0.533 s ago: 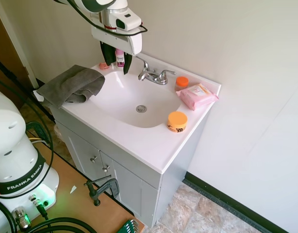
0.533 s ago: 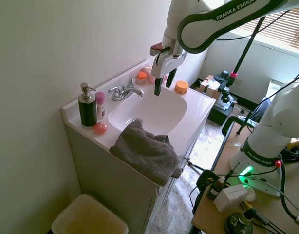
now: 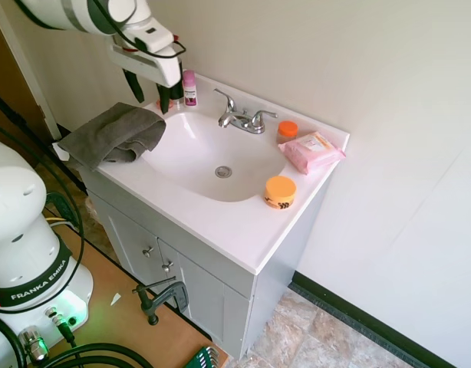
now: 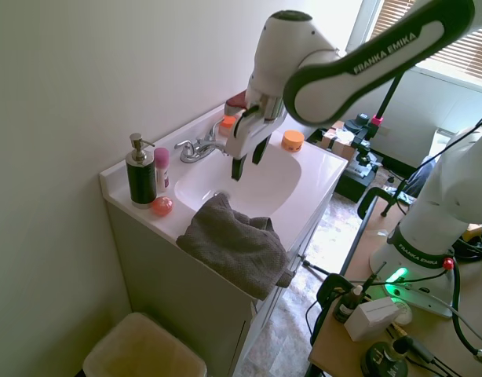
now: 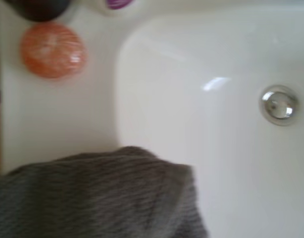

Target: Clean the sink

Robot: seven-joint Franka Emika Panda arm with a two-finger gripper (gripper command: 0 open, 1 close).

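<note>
You have the sink (image 3: 212,157) set into the white vanity top, its basin bare around the metal drain (image 3: 223,172). A grey towel (image 3: 113,134) is draped over the vanity's edge, one corner reaching the basin rim. The gripper (image 3: 149,92) hangs above that corner, fingers (image 3: 133,84) spread and holding nothing. An orange jar (image 3: 280,191) sits on the sink's rim.

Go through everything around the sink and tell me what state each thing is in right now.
sink: empty basin, looks dry, drain open
faucet: no water running
gray towel: crumpled on the vanity's corner, ungrasped
hand: open, empty, above the towel's edge
orange jar: lid on, upright
wipes pack: lying flat, closed
soap dispenser: upright
</note>
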